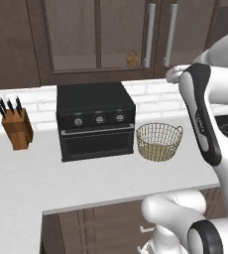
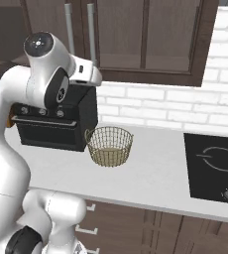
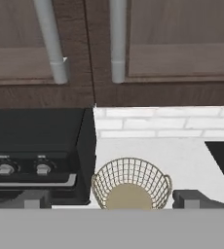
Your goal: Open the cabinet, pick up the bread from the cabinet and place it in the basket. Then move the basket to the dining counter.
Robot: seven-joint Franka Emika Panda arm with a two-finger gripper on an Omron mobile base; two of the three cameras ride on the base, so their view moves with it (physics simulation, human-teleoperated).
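Note:
The dark brown wall cabinet (image 1: pixel 98 37) is closed, and its long silver handle (image 1: pixel 150 34) (image 3: pixel 50 41) hangs beside the neighbouring door's handle (image 3: pixel 118 41). Behind the glass, low at the right, lies the small golden-brown bread (image 1: pixel 132 58). On the white worktop, just right of the black oven, stands the tan mesh basket (image 1: pixel 159 141) (image 2: pixel 109 145) (image 3: pixel 131 184), with nothing in it. My gripper (image 1: pixel 171 74) (image 2: pixel 97 77) (image 3: pixel 115 200) hovers above the basket, below the handles and short of the doors. Its fingers stand wide apart and hold nothing.
A black oven (image 1: pixel 96 121) sits on the worktop (image 1: pixel 46 173), with a wooden knife block (image 1: pixel 17 128) to its left. A black hob (image 2: pixel 217 166) lies to the right. White brick wall runs behind. Low brown drawers sit under the worktop edge.

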